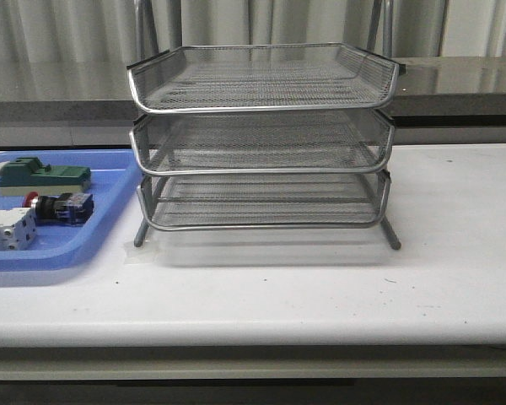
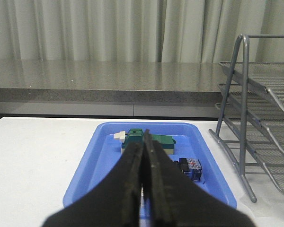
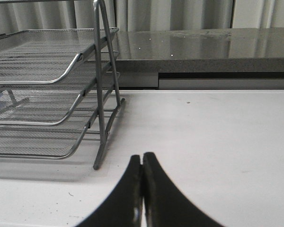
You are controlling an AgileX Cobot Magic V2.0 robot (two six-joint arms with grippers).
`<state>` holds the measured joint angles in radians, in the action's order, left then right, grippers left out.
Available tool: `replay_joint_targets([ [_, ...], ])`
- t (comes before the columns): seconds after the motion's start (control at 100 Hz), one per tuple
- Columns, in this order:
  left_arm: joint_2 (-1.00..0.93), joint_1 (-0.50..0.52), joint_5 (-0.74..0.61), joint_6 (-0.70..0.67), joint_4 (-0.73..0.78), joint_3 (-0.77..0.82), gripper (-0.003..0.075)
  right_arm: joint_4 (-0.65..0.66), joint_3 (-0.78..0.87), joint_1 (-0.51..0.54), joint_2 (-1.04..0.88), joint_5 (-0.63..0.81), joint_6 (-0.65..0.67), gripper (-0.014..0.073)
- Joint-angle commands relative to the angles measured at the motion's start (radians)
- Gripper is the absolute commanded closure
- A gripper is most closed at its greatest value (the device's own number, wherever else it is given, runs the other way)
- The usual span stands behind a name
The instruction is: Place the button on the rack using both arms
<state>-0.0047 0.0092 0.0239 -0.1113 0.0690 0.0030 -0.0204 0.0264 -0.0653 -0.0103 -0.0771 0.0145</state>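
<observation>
Here the blue tray (image 1: 84, 245) sits at the left of the table (image 1: 320, 295), holding the parts together within the left arm's reach: a green block (image 1: 42, 175) at its far side, the button (image 1: 61, 207) in the middle, a white block (image 1: 7, 229) nearest. The button lies on its side, long axis running left to right, red head toward the left and blue rear block toward the rack (image 1: 261, 139); lying flat like that, it probably offers its black body as the place to pinch. In the left wrist view the left gripper (image 2: 145, 189) has its fingers pressed together, holding nothing, and looks over the tray's near rim, with the button (image 2: 189, 166) just beyond and to the right of the fingertips. The rack stands in the middle of the table, close to the button, its three mesh tiers bare and open toward the near side, which would suit a drop-in from the front. Right of the rack, the right gripper (image 3: 142, 189) is likewise closed on nothing above bare table, near the rack's leg. Nothing has been picked up yet.
</observation>
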Motion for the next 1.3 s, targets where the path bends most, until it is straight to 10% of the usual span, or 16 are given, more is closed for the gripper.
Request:
replay_joint_targets([
  [0.0,-0.03,0.001,-0.088,-0.01,-0.004,0.042,0.074,-0.001,-0.016,0.004,-0.016,0.087,-0.004,0.0663],
  [0.62,-0.03,0.001,-0.088,-0.01,-0.004,0.042,0.074,-0.059,-0.115,0.004,-0.013,0.02,-0.004,0.0663],
  [1.29,-0.03,0.001,-0.088,-0.01,-0.004,0.042,0.074,-0.253,-0.751,0.004,0.551,-0.693,-0.004,0.0663],
])
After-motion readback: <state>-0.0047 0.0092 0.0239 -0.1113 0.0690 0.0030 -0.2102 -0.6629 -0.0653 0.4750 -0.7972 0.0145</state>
